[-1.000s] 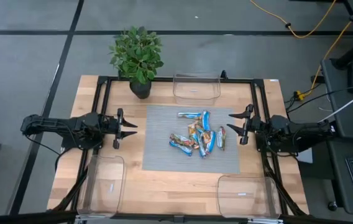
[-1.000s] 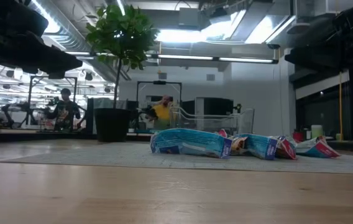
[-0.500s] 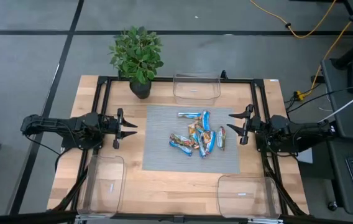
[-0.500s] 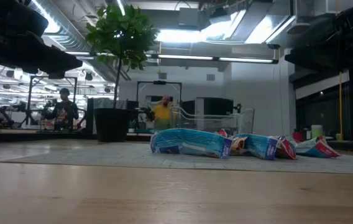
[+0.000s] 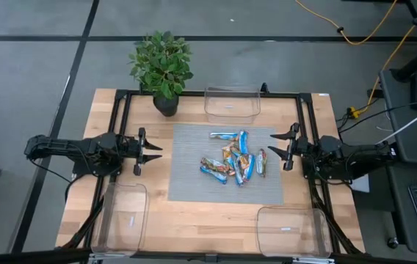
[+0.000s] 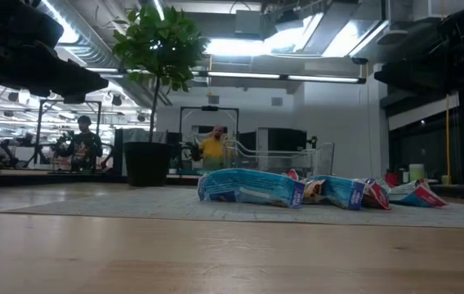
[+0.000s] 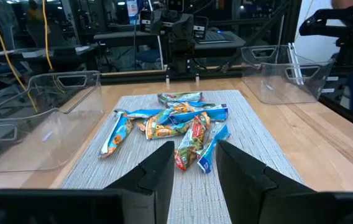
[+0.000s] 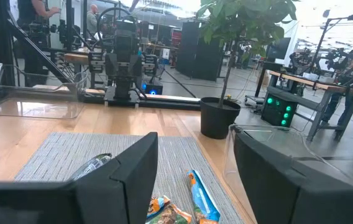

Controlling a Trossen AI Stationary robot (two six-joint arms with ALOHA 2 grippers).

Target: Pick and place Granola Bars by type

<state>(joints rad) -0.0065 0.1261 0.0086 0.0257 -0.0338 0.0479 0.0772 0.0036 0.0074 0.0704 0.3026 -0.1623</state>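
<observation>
Granola Bars (image 5: 235, 158) all lie in one mixed heap of blue, silver and orange wrappers on the grey mat (image 5: 186, 180) at the centre of the frame. None has reached the three clear bins: upper centre (image 5: 232, 103), lower left (image 5: 120, 218) and lower right (image 5: 292, 230) look empty. Sorting seems not yet begun, so every bar is left to move. Left end effector (image 5: 156, 151) and right end effector (image 5: 273, 151) hover either side of the mat, fingers spread, grasping nothing
</observation>
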